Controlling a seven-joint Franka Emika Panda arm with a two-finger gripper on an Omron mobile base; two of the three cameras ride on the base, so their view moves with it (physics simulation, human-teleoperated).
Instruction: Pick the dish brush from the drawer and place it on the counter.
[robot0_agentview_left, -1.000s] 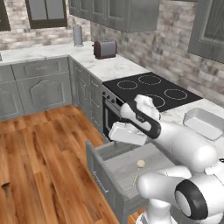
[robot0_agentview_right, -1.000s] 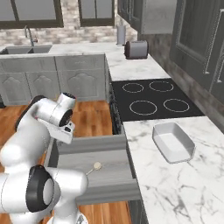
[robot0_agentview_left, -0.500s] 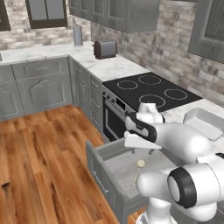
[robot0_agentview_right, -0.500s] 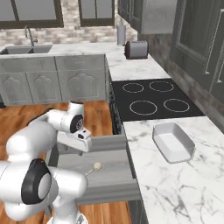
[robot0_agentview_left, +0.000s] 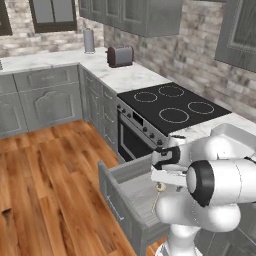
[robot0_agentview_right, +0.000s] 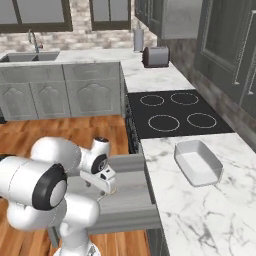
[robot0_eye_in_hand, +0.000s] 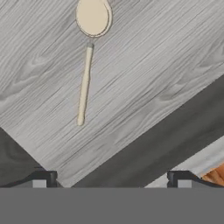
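The brush (robot0_eye_in_hand: 86, 65) lies flat on the drawer (robot0_agentview_left: 131, 192) floor, beyond the gripper (robot0_eye_in_hand: 109, 179), whose fingers (robot0_eye_in_hand: 43, 178) are spread and empty. Risk: the thin handle may slip, or the fingers may strike the drawer wall.

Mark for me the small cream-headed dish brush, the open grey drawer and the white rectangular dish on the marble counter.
Small cream-headed wooden dish brush (robot0_eye_in_hand: 85, 83): hand view, middle of its tan handle.
Open grey drawer (robot0_agentview_left: 116, 205): left base view, its panelled front.
White rectangular dish (robot0_agentview_right: 216, 164): right base view, its right rim.
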